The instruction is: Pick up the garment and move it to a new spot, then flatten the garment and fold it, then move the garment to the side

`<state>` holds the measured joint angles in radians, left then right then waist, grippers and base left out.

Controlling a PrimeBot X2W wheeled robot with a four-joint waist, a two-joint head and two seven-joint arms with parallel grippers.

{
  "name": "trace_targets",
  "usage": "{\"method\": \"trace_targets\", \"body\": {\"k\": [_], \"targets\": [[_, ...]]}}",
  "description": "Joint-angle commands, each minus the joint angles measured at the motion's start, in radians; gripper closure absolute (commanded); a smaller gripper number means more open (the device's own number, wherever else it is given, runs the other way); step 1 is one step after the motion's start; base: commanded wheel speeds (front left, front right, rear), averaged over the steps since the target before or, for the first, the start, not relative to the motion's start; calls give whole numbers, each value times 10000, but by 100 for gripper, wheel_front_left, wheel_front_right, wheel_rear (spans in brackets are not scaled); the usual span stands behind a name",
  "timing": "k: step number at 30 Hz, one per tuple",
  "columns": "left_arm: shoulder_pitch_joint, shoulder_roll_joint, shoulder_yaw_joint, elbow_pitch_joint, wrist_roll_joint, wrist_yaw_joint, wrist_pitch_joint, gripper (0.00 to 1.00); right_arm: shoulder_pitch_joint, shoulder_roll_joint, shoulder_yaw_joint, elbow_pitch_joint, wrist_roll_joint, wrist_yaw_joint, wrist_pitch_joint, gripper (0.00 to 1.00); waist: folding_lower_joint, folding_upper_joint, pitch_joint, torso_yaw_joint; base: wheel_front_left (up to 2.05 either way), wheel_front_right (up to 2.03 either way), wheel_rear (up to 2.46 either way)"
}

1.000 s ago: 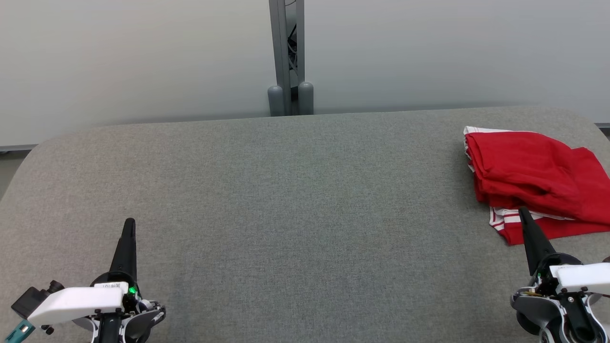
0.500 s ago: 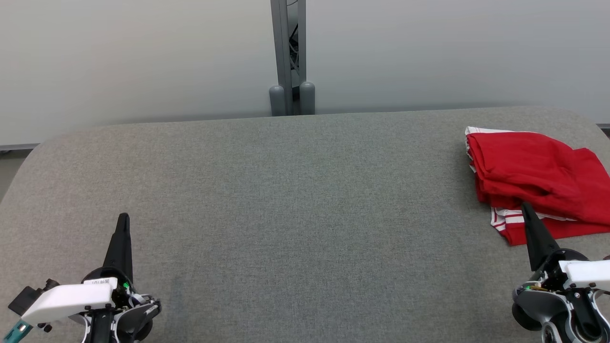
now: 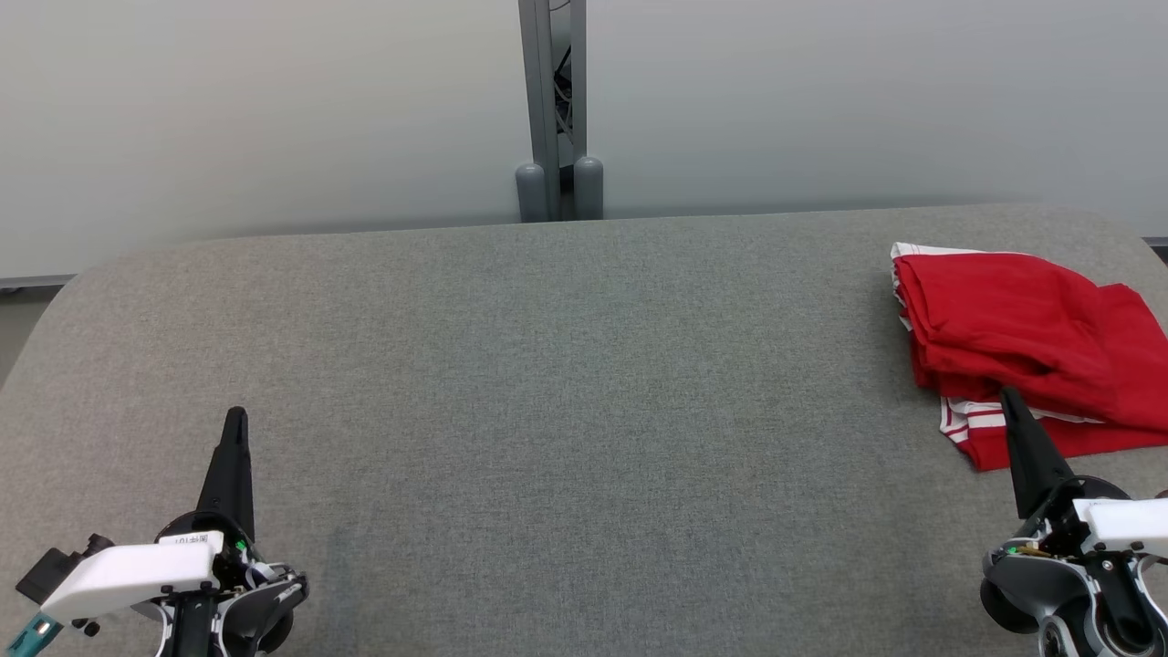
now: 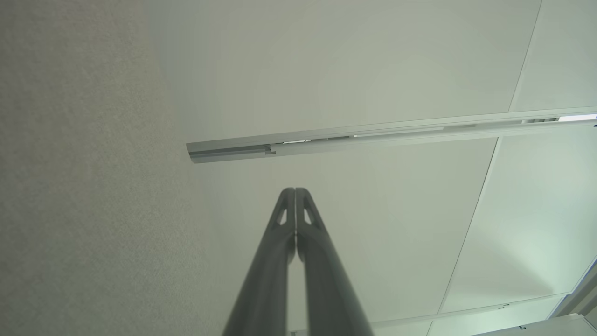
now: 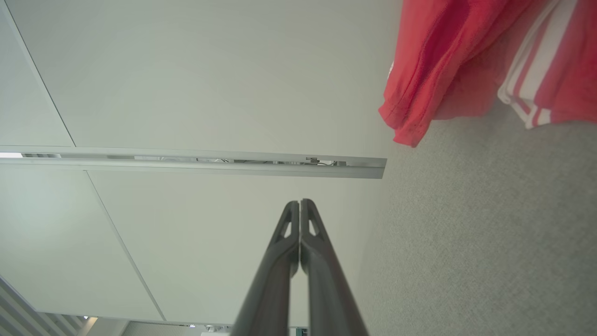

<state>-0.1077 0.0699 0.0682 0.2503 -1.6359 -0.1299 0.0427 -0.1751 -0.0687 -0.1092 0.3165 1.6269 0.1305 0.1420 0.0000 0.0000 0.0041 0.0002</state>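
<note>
A red garment (image 3: 1022, 338) with white stripes at its hem lies folded in a rough pile at the far right of the grey table (image 3: 566, 383). My right gripper (image 3: 1009, 398) stands at the lower right, shut and empty, its tip just in front of the garment's striped near edge. The right wrist view shows that gripper (image 5: 299, 203) with tips pressed together and the garment (image 5: 447, 60) up to its right. Far from the garment, at the lower left, my left gripper (image 3: 236, 415) is shut on nothing, its tips (image 4: 295, 190) touching.
Grey partition walls stand behind the table, joined by a metal post (image 3: 553, 109) at the back centre. The table's rounded corners show at the far left and far right.
Both grippers have shifted slightly up the view compared with one second ago, and the picture shifted a little. Since half a second ago nothing has visibly moved.
</note>
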Motion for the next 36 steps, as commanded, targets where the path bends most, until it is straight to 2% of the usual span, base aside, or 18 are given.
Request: {"method": "trace_targets", "body": {"k": [1,36], "targets": [[-134,4,51,6,-14,-44,19,100,-73,-18,-24,24,-39,4,52,100,0,0,0,0,0,0,0],[-147,-51,149,11,90,-44,100,100,-91,50,-142,31,-136,4,140,100,0,0,0,0,0,0,0]]}}
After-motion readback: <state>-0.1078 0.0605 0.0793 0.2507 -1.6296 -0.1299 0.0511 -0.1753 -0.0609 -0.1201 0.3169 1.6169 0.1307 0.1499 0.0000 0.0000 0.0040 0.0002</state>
